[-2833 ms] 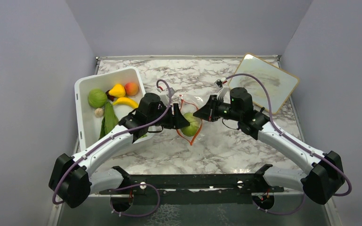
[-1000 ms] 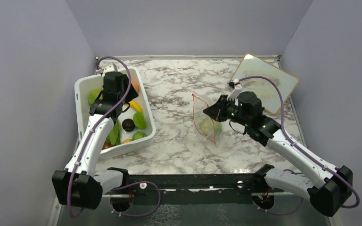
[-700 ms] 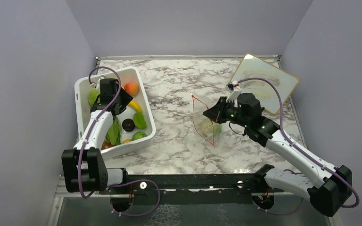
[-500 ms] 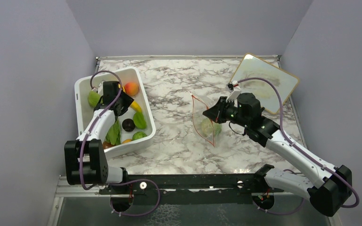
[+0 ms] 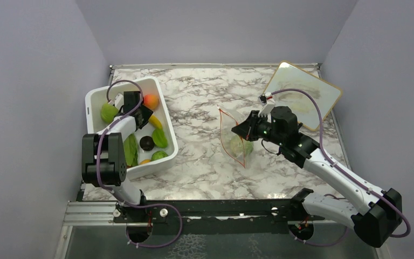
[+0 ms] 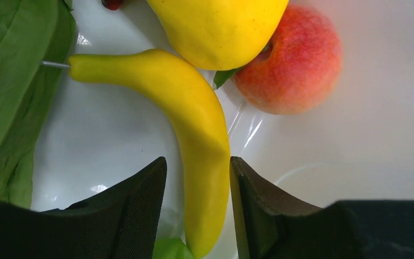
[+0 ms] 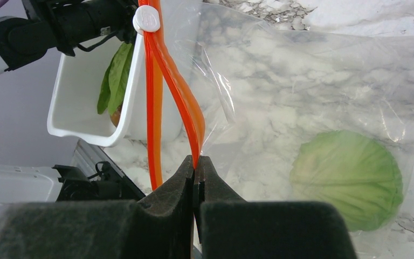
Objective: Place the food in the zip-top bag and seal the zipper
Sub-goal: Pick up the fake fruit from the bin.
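The left arm (image 5: 103, 156) was folded tightly, elbow raised, wrist tipped down into the white tub (image 5: 94, 102); the left gripper (image 6: 197, 162) stood spread, its fingers (image 6: 135, 210) straddling one yellow banana (image 6: 194, 108) without clamping it; beside the banana lay one peach (image 6: 296, 70), one yellow fruit (image 6: 221, 27) and green leaves (image 6: 11, 81); the right arm (image 5: 329, 167) stretched diagonally toward the middle of the table (image 5: 205, 167); the right gripper (image 7: 194, 164) was pinched onto the zipper (image 7: 175, 91) of the single zip-top bag (image 7: 302, 81), which stood well apart from the tub with its mouth gaping; one green cabbage (image 7: 347, 178) lay inside it; from above, the tub also showed one dark brown piece (image 5: 147, 143) and three rounded green pieces (image 5: 108, 112).
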You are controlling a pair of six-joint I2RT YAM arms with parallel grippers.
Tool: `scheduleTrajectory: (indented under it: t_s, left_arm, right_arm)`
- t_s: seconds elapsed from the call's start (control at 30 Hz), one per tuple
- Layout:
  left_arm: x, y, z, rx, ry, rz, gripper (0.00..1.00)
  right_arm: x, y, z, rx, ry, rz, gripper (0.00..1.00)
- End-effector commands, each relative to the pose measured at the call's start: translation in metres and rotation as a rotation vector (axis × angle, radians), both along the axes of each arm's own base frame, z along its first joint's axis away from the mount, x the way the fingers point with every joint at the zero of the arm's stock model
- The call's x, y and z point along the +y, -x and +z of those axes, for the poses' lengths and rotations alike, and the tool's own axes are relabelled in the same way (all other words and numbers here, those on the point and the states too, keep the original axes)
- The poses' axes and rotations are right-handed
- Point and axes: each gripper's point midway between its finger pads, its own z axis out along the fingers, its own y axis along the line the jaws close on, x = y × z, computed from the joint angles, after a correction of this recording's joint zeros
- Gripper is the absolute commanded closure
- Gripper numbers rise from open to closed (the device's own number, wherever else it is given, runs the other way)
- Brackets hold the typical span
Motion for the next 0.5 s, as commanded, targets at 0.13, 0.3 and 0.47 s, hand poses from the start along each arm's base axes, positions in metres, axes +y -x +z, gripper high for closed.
scheduleTrajectory:
  t_s: [0.13,0.3,0.47]
  left_arm:
    - [0.002,-0.024,-0.004,-0.029,-0.019,-0.023,0.49]
    - [0.006,-0.022,-0.02,0.018,-0.031,-0.015,0.47]
    - [0.004,-0.022,-0.03,0.041,-0.021,-0.023,0.47]
  right_arm:
    - [0.004,0.0,0.005,-0.004,-0.02,0.004,0.99]
    - [0.004,-0.001,0.005,-0.003,-0.022,0.004,0.99]
    - [0.005,-0.001,0.006,-0.005,-0.024,0.004,0.99]
